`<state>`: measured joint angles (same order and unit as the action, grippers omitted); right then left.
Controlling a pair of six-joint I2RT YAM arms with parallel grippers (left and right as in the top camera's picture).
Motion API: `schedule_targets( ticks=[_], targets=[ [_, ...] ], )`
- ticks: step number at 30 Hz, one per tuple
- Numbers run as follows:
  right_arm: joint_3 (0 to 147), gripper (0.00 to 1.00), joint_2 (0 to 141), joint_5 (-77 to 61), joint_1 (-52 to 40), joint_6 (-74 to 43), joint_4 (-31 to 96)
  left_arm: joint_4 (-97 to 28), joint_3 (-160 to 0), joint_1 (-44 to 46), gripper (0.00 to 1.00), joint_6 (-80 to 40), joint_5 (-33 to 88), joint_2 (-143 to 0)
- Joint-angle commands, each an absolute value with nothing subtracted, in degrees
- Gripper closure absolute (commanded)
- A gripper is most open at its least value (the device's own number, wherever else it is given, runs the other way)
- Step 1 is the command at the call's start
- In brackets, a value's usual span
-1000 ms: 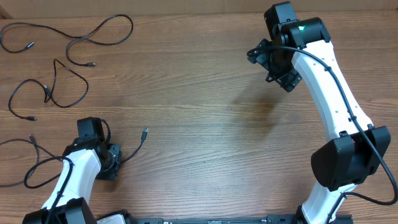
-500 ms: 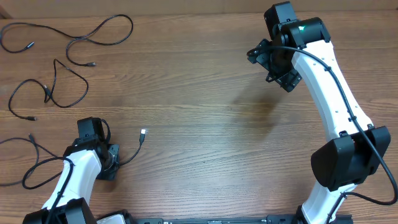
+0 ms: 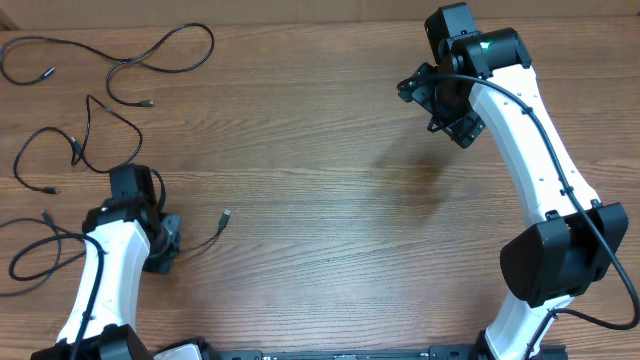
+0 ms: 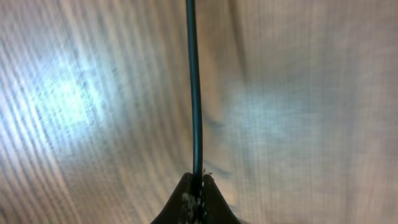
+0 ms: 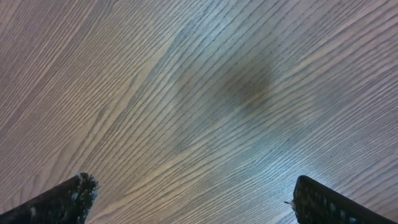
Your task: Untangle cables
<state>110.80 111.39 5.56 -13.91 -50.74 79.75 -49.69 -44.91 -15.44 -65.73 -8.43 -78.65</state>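
Several thin black cables lie as separate loose strands at the table's left: one long strand (image 3: pixel 165 45) along the far left, a looped strand (image 3: pixel 105 140) below it. My left gripper (image 3: pixel 160 255) is shut on another thin cable (image 4: pixel 194 93) near the front left; that cable's free plug end (image 3: pixel 226 215) lies to the gripper's right, and its other part trails left (image 3: pixel 40 250). In the left wrist view the cable runs straight up from the pinched jaws (image 4: pixel 198 186). My right gripper (image 3: pixel 440 105) is open and empty above bare wood at the far right (image 5: pixel 193 199).
The wooden table (image 3: pixel 330 220) spreads between the arms. The right arm's white links (image 3: pixel 530 150) run down the right side to its base (image 3: pixel 560 260). Thicker black arm cables hang by both arms.
My left gripper has moved left and away from the front edge, dragging the held cable. The plug end slid slightly left. The right arm has not moved.
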Motion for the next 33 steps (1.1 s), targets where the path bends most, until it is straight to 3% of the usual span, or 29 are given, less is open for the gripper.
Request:
schedule_targets(
  ticks=[1,21,33],
  targets=[
    [110.56,0.0,111.22,6.39,-13.74,-50.52,79.64,-49.89,-48.29,-16.88,0.95,-63.05,-10.44,-78.72],
    [110.56,0.0,111.22,6.39,-13.74,-50.52,79.64,-48.84,-48.53,-18.0,0.95,-58.67,-25.61,-78.72],
    [110.56,0.0,111.22,6.39,-13.74,-50.52,79.64,-47.4,-48.53,-18.0,0.95,-58.67,-44.73,-78.74]
  ],
)
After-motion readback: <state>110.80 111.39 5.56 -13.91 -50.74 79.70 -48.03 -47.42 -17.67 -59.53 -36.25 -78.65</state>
